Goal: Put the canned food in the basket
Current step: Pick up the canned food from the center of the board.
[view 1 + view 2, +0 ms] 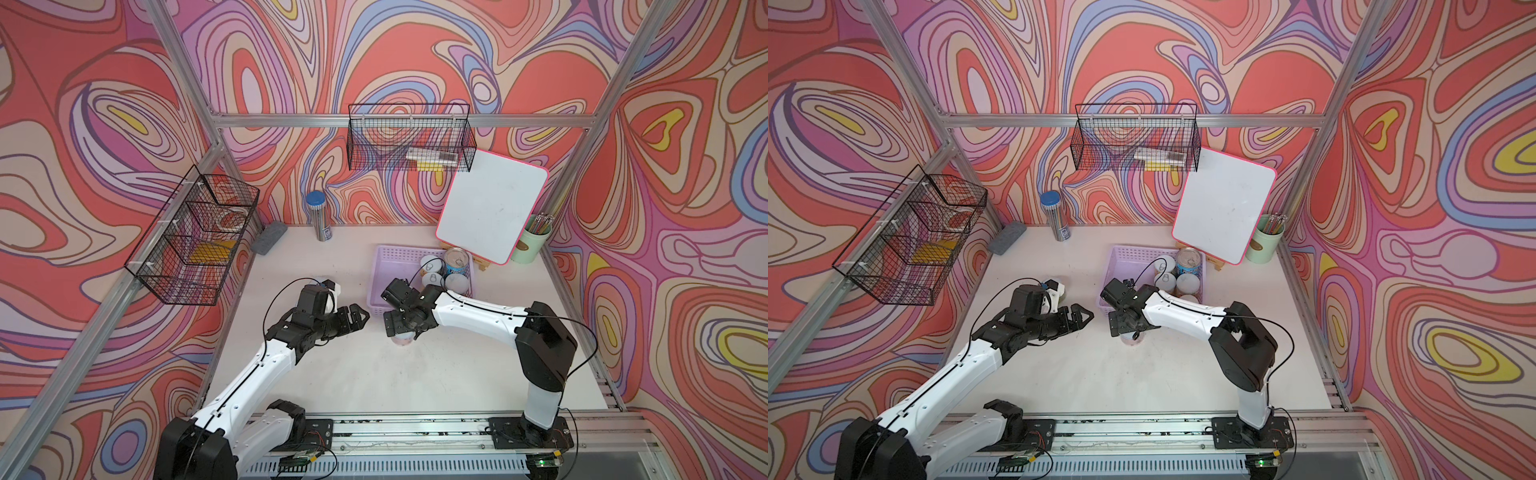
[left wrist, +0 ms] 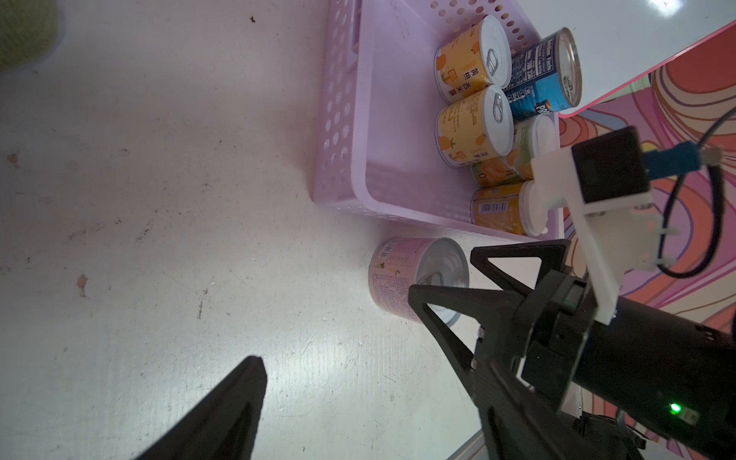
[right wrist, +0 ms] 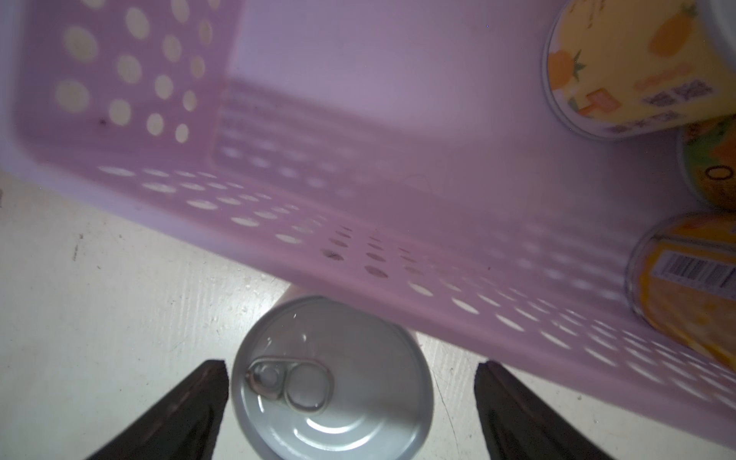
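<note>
Hanging over the pink can by the basket, the right gripper was wide open; left gripper: open too.

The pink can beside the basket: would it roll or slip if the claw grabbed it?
Likely stiff: the pink can has a metal lid. Standing upright on its flat base, it probably won't roll. Its smooth round side might slip slightly in the open right claw.

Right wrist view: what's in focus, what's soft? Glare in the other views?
Right wrist view: can lid sharp, basket wall close to the lens blurred. Left wrist view: bright glare on the table. Both top views: even light, sharp throughout.
</note>
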`<state>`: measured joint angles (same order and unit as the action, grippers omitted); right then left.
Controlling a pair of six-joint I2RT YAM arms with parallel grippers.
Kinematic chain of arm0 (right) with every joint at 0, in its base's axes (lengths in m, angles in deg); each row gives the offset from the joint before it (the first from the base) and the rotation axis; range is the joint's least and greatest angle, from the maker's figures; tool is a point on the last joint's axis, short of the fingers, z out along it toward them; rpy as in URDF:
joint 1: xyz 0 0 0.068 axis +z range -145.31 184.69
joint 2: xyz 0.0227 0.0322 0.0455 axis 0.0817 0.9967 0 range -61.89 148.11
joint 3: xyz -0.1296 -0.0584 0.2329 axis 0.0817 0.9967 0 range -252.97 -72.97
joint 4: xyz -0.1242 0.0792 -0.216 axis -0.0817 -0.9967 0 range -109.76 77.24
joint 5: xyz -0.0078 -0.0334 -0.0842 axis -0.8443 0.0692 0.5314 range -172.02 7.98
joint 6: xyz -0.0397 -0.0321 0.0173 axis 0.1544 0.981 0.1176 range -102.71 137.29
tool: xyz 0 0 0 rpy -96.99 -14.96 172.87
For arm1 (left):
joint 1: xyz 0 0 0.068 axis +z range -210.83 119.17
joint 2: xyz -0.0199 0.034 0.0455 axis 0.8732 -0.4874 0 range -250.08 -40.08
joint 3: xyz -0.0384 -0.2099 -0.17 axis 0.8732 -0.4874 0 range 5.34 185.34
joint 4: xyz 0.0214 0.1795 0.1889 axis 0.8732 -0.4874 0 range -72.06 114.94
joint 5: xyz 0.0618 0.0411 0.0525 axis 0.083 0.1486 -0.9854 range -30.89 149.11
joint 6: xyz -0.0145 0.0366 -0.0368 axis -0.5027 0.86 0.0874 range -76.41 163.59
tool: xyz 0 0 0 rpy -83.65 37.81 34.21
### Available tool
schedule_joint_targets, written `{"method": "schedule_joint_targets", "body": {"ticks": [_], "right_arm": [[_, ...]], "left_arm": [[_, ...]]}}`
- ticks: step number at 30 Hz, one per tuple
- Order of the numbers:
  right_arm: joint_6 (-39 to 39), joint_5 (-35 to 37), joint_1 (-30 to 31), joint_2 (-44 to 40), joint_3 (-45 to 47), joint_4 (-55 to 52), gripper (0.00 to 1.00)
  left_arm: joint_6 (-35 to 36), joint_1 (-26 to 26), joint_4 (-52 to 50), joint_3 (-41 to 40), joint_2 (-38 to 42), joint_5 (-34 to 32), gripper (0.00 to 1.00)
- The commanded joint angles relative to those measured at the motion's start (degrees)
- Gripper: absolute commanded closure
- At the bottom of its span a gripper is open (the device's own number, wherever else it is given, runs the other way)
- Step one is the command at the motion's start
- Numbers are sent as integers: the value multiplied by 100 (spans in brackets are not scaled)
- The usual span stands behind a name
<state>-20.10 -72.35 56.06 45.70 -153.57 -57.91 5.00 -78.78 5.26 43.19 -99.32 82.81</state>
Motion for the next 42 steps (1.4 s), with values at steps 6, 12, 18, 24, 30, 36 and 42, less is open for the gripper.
{"method": "schedule_joint_targets", "body": {"ticks": [6, 12, 18, 24, 30, 36, 42], "right_arm": [[-68, 164, 96, 258, -328, -328, 7], [-122, 432, 179, 393, -516, -678, 8], [-119, 398, 221, 522, -624, -741, 12], [-115, 295, 232, 582, -659, -702, 18], [-112, 259, 241, 592, -677, -701, 21], [-62, 178, 242, 531, -605, -573, 29], [-43, 142, 262, 48, -375, -258, 41]], "left_arm": [[-37, 38, 184, -93, -34, 88, 14], [-52, 38, 219, -73, -138, 105, 14], [-36, 42, 222, -68, -174, 123, 14], [-38, 40, 219, -76, -166, 112, 14], [-26, 38, 202, -54, -159, 114, 14], [-46, 44, 236, -49, -204, 158, 14], [-1, 38, 199, -23, -186, 200, 14]]}}
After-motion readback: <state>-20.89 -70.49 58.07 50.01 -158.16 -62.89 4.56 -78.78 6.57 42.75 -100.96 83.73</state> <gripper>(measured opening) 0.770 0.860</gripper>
